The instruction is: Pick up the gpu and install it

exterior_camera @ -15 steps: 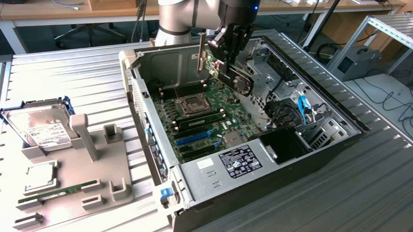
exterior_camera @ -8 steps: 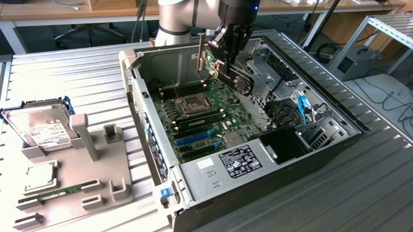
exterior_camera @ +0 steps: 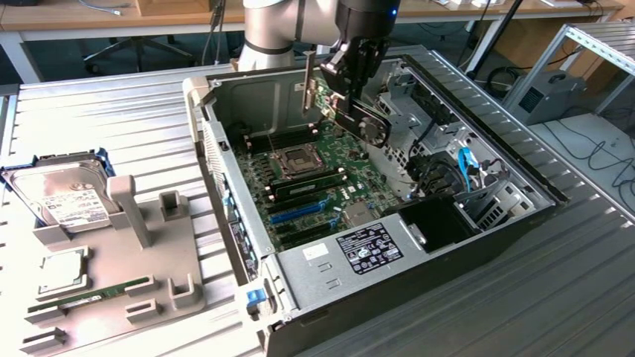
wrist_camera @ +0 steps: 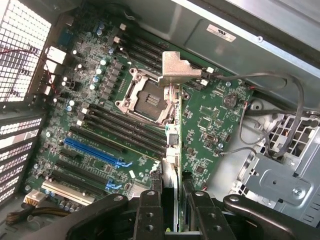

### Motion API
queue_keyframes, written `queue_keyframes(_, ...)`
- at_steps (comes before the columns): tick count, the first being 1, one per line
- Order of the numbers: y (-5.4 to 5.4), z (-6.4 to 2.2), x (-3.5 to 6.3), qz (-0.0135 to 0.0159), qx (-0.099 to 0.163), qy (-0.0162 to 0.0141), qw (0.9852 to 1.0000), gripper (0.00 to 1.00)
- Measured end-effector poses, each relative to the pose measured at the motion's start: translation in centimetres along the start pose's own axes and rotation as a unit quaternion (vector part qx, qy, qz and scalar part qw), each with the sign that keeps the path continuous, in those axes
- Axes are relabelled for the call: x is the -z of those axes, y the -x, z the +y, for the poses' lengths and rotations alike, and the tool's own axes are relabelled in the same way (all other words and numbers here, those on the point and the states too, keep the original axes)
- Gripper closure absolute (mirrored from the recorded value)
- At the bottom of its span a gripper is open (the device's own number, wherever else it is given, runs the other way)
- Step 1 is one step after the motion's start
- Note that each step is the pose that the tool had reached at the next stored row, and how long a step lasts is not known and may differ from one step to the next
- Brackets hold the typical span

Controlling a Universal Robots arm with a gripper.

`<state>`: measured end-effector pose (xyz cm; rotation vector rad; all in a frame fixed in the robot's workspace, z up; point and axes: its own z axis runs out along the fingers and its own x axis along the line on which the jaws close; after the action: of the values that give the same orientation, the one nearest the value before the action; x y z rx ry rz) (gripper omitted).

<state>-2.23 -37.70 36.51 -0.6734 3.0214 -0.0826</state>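
My gripper (exterior_camera: 347, 73) is shut on the gpu (exterior_camera: 359, 119), a slim dark card with a round black fan and a silvery end bracket (exterior_camera: 308, 83). It hangs tilted in the air over the open computer case (exterior_camera: 233, 223), above the green motherboard (exterior_camera: 343, 167). In the wrist view the gpu (wrist_camera: 173, 137) shows edge-on between my fingers (wrist_camera: 150, 212), with its bracket (wrist_camera: 175, 67) at the far end, over the CPU socket (wrist_camera: 150, 97). The blue expansion slot (wrist_camera: 95, 152) lies off to one side of the card, with nothing in it.
On the exterior view's left, a grey fixture tray (exterior_camera: 119, 297) carries a silver hard drive in a blue frame (exterior_camera: 59, 190), a CPU chip (exterior_camera: 62, 271) and a green memory stick (exterior_camera: 85, 297). Drive cages and cables (exterior_camera: 466, 167) crowd the case's right side.
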Motion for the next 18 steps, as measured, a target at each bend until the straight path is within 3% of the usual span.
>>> queue_keyframes(18,0.00,0.00,-0.06,-0.0014,0.022,0.0007,0.9997,0.74)
